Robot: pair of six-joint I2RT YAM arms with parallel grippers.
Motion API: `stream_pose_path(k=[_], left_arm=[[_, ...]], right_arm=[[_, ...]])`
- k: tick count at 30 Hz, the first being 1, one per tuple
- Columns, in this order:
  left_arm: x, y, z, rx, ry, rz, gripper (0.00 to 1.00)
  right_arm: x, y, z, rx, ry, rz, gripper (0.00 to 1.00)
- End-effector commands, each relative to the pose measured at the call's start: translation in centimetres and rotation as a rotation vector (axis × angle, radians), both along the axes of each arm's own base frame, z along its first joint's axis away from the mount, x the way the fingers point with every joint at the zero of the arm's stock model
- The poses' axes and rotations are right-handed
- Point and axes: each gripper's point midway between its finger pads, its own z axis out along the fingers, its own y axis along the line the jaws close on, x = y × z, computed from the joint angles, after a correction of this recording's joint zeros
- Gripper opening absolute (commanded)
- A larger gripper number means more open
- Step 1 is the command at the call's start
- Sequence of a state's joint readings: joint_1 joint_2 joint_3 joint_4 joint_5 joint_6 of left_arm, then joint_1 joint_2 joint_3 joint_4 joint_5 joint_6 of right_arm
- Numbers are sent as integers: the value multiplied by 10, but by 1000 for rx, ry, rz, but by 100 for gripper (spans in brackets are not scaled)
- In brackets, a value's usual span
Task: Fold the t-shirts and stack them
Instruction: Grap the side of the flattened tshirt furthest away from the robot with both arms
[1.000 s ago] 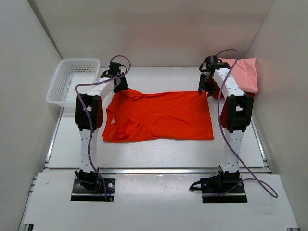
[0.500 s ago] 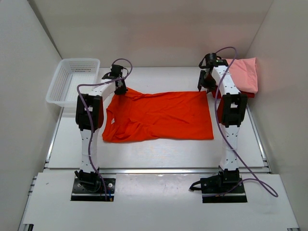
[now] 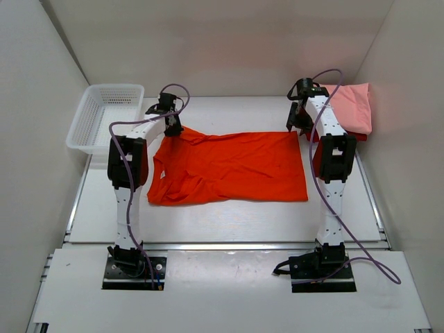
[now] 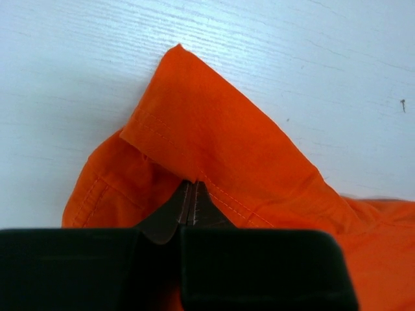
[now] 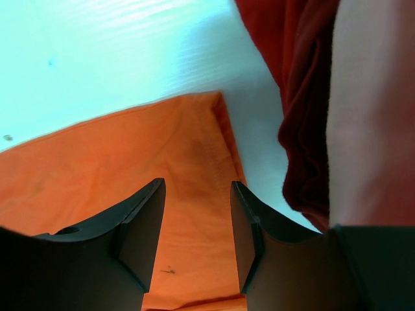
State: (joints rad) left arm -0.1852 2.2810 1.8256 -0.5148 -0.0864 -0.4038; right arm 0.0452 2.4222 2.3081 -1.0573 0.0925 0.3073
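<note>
Closing over the last second, left gripper [image 4: 192,197] now clamps the hem of the bright orange cloth t-shirt [image 3: 236,166]; the right wrist view shows right gripper [image 5: 198,227] jaws apart.

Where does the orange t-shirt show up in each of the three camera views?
Top external: the orange t-shirt lies spread flat across the middle of the picture.
Left wrist: a hemmed corner of it fills the centre and lower right.
Right wrist: another corner fills the lower left.
Shared landmark: the white table, showing beside the cloth in all three.
</note>
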Motion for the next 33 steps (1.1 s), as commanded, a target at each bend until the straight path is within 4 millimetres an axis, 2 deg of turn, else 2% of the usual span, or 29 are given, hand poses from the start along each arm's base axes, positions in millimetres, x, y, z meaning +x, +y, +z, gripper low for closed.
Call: stream_pose_path(k=[1, 7, 11, 15, 16, 18, 22, 23, 24, 25, 26, 27, 30, 33], left_arm=[[2, -4, 68, -60, -129, -10, 0], [-14, -9, 75, -76, -133, -27, 0], [-17, -1, 75, -84, -127, -20, 0], [-20, -7, 80, -91, -133, -35, 0], [-21, -8, 76, -91, -125, -42, 0], [-21, -12, 83, -96, -138, -48, 0], [-24, -13, 77, -95, -121, -48, 0], [-23, -13, 80, -95, -128, -55, 0], [-24, -13, 82, -93, -130, -52, 0], [-24, -12, 81, -96, -127, -45, 0], [-25, -14, 82, -97, -126, -51, 0], [-24, -13, 84, -97, -128, -48, 0], [-22, -14, 97, -103, -148, -60, 0], [-19, -16, 111, -113, -160, -71, 0]], right_arm=[[5, -4, -10, -30, -6, -35, 42], [22, -3, -26, -43, -47, -48, 42], [29, -3, -34, -16, -47, -45, 41], [35, -1, -42, -24, -32, -30, 34], [38, 0, -36, -38, -45, -26, 33], [40, 0, -37, -57, -42, -17, 33], [46, -1, -38, -78, -57, -24, 36], [46, -3, -38, -73, -59, -29, 33], [47, -1, -36, -62, -66, -25, 25], [46, -2, -39, -54, -55, -29, 8], [44, 0, -39, -57, -50, -20, 1], [45, -6, -37, -52, -52, -32, 0], [46, -7, -26, -64, -66, -29, 0], [51, -4, -4, -82, -109, -4, 0]])
